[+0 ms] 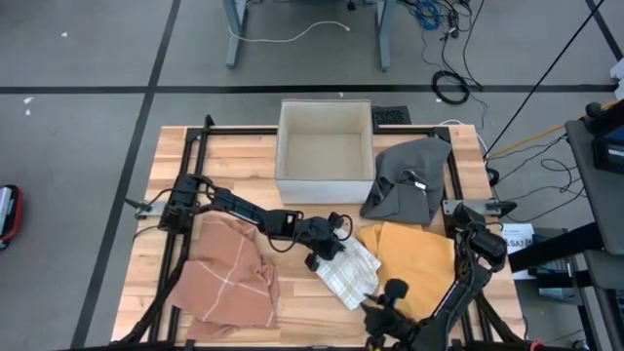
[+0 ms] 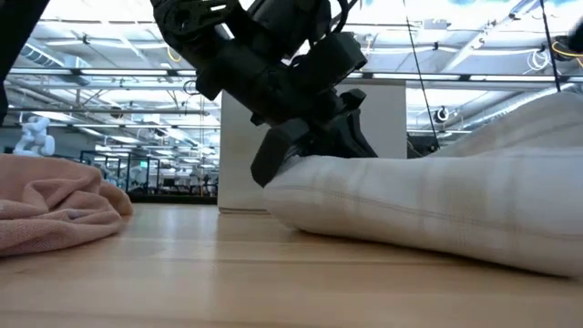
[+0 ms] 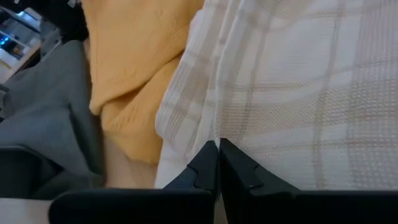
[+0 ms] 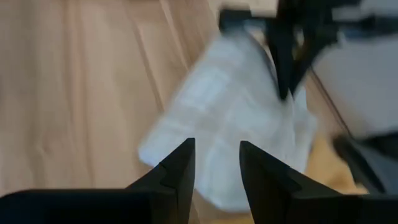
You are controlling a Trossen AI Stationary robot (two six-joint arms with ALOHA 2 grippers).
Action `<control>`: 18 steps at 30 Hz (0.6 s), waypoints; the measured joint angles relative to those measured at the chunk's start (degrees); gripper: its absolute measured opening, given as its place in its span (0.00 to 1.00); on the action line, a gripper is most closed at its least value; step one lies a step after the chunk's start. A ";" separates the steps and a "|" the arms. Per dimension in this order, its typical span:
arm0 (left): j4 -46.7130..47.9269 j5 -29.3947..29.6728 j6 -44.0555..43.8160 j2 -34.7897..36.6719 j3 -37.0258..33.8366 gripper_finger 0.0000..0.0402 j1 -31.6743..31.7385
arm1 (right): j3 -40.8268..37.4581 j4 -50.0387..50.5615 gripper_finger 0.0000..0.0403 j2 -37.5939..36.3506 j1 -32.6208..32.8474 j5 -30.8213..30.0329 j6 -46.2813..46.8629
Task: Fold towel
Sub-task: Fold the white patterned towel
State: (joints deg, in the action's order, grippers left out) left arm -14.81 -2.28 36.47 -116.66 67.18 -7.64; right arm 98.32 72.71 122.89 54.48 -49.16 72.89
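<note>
Towel (image 1: 349, 273): left wrist view shows left jaws pressed together on it, right jaws apart.

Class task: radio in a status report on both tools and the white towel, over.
Left tool shut at the white checked towel, at its edge. Right tool open, short of the towel's near corner. Yellow cloth touching the towel.

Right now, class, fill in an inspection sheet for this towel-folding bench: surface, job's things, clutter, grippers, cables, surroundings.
Surface: wooden table, black frame rails.
Job's things: white plaid towel, part folded, centre front.
Clutter: pink towel, yellow towel, grey towel, white box.
Grippers: left gripper shut at the plaid towel's edge; right gripper open, above its near end.
Cables: loose on floor beyond table.
Surroundings: grey floor, desk legs.
</note>
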 joint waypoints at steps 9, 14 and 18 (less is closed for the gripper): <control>-1.93 0.24 -0.04 0.00 0.00 0.04 0.00 | -5.79 -6.44 0.28 0.00 -3.62 -0.56 -5.35; -1.79 2.09 0.06 0.00 0.00 0.04 -0.41 | -11.36 -6.58 0.28 0.02 -5.24 2.24 1.02; -1.80 2.49 1.45 0.00 0.00 0.06 -0.72 | -14.81 -9.37 0.28 0.02 -5.83 3.05 4.04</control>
State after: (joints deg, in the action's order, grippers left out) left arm -16.61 0.21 37.92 -116.66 67.18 -8.36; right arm 83.51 63.33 122.91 48.64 -46.11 76.93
